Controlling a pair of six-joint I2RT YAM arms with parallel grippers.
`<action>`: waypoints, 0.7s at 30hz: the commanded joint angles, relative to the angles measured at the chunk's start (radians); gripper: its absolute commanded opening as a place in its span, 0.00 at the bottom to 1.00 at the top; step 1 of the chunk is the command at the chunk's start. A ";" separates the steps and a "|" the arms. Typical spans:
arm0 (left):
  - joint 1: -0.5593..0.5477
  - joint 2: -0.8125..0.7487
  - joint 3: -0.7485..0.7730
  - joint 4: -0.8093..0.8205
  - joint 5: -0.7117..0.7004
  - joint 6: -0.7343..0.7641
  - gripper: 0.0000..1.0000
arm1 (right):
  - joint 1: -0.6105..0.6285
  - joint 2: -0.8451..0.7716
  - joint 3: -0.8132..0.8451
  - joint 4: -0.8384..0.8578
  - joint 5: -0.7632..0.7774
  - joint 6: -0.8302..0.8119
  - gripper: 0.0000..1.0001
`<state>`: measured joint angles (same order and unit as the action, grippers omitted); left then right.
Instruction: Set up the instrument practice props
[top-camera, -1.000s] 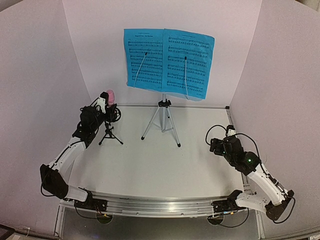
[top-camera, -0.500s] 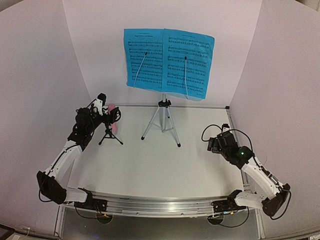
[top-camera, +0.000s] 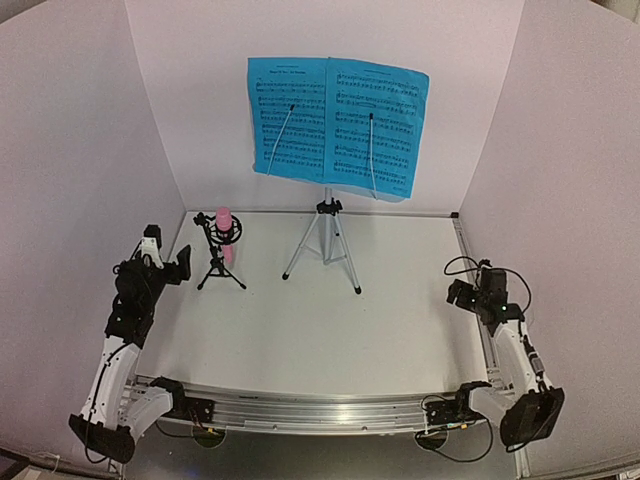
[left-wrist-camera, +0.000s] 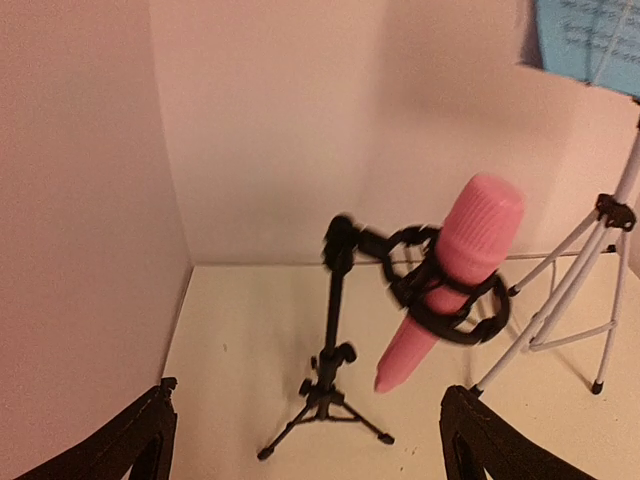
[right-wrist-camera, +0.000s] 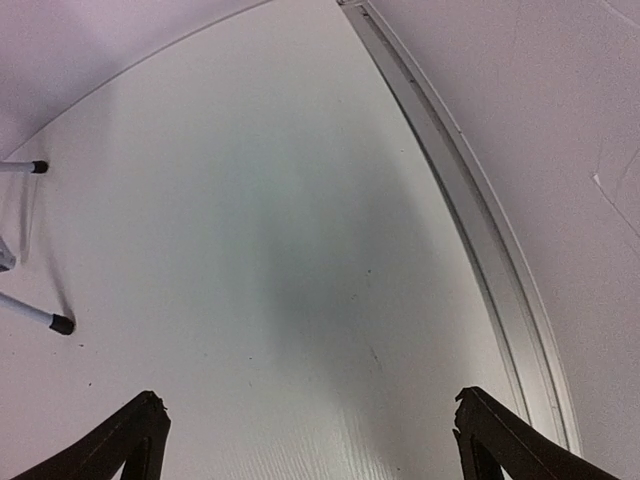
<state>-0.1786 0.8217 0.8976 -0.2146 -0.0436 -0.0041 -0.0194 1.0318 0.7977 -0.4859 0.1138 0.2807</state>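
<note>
White table (top-camera: 300, 340), pinkish walls; left gripper (left-wrist-camera: 300, 450) and right gripper (right-wrist-camera: 315, 440) both gape wide, holding nothing; just beyond the left one the mic (left-wrist-camera: 455, 270) sits tilted in the mic stand (left-wrist-camera: 335, 330) ring, head up; farther back, at the rear wall, the music stand (top-camera: 325, 240) carries two blue pages (top-camera: 290, 115) side by side.
</note>
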 joint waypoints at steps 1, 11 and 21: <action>0.148 -0.055 -0.165 -0.088 0.019 -0.150 0.91 | -0.051 -0.200 -0.163 0.171 -0.200 -0.080 0.98; 0.244 -0.065 -0.544 0.159 0.198 0.077 0.99 | -0.060 -0.511 -0.473 0.481 -0.150 -0.031 0.98; 0.246 -0.052 -0.568 0.148 0.018 -0.038 0.87 | -0.060 -0.747 -0.647 0.543 -0.076 0.031 0.98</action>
<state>0.0620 0.7685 0.3328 -0.1244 0.0393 0.0020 -0.0780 0.3175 0.1486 -0.0252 0.0030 0.2891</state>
